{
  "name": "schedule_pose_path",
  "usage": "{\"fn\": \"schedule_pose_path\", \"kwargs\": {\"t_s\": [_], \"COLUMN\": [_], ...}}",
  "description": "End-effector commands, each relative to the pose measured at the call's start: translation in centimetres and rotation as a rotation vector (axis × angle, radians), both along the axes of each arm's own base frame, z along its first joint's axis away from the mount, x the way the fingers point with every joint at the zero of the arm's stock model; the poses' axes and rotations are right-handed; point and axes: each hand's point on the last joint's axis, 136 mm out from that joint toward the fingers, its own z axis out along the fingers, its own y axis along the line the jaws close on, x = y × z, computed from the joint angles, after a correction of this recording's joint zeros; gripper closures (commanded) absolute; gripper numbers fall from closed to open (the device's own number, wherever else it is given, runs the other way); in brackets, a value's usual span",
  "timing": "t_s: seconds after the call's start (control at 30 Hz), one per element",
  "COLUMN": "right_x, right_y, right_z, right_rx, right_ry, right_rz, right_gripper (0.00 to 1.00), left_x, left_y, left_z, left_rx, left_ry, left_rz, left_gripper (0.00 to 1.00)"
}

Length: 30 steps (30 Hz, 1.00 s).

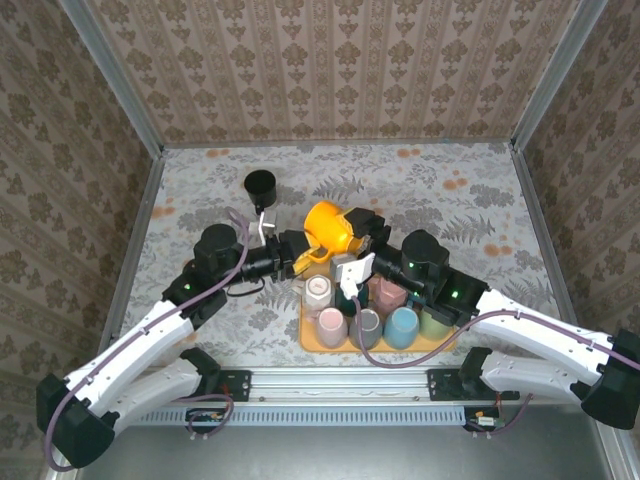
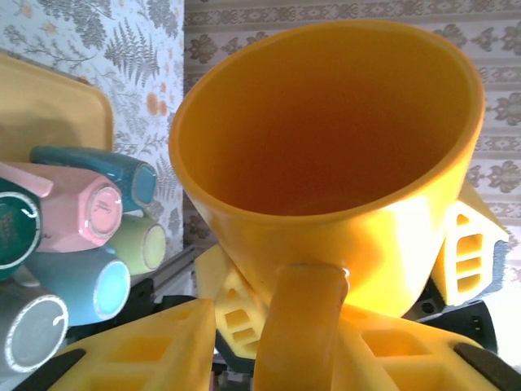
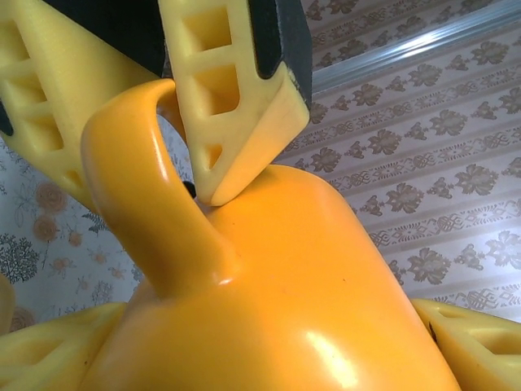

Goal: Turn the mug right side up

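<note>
The yellow mug (image 1: 328, 224) hangs in the air above the table's middle, tilted, with its handle toward my left arm. Seen from the left wrist, its open mouth (image 2: 326, 122) faces the camera. My left gripper (image 1: 303, 255) (image 2: 301, 334) has a finger on each side of the handle (image 2: 299, 326), and its fingers (image 3: 236, 106) are still closing on the handle (image 3: 130, 179) near the mug's wall. My right gripper (image 1: 356, 238) (image 3: 260, 350) is shut across the mug's body (image 3: 309, 309), one yellow finger (image 3: 480, 342) on each side.
A yellow tray (image 1: 306, 338) near the front edge holds several upside-down mugs (image 1: 365, 325), just below the held mug. They lie at the left of the left wrist view (image 2: 73, 212). A black cup (image 1: 260, 184) stands farther back on the left.
</note>
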Motion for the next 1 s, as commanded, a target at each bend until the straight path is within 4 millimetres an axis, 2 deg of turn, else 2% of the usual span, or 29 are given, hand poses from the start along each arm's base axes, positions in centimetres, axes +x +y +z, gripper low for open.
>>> {"fn": "schedule_pose_path", "kwargs": {"t_s": [0.0,0.2,0.33,0.47,0.57,0.67,0.73,0.77,0.97], "right_x": [-1.5,-1.5,-1.6,-1.4,-1.2,-1.1,-1.2,-1.2,-1.5], "right_y": [-0.4,-0.5,-0.3,-0.3,-0.3,-0.6,-0.7,-0.9,-1.2], "right_z": [6.0,5.9,5.5,5.1,4.9,4.6,4.6,4.5,4.2], "right_rx": [0.192,0.204,0.195,0.178,0.167,0.147,0.146,0.139,0.133], "right_ry": [-0.103,-0.092,-0.087,-0.075,-0.053,-0.011,0.019,0.032,0.1], "right_rz": [0.033,0.036,0.039,0.03,0.017,0.004,-0.002,-0.004,-0.007], "right_gripper": [0.68,0.68,0.67,0.62,0.49,0.27,0.04,0.0,0.0], "left_x": [0.3,0.2,0.2,-0.1,-0.2,-0.4,-0.4,-0.4,-0.4], "left_y": [0.0,0.1,0.0,0.0,0.1,0.3,0.6,0.9,2.8], "left_z": [3.3,4.2,4.2,4.5,4.7,4.9,5.1,5.1,5.4], "left_rx": [-0.111,-0.195,-0.204,-0.203,-0.199,-0.185,-0.167,-0.149,-0.016], "left_ry": [-0.085,-0.113,-0.123,-0.139,-0.154,-0.177,-0.198,-0.211,-0.335], "left_rz": [0.019,0.022,0.015,-0.001,-0.001,0.003,0.014,0.024,0.097], "left_gripper": [0.61,0.68,0.87,0.92,0.95,0.96,0.98,0.99,1.0]}}
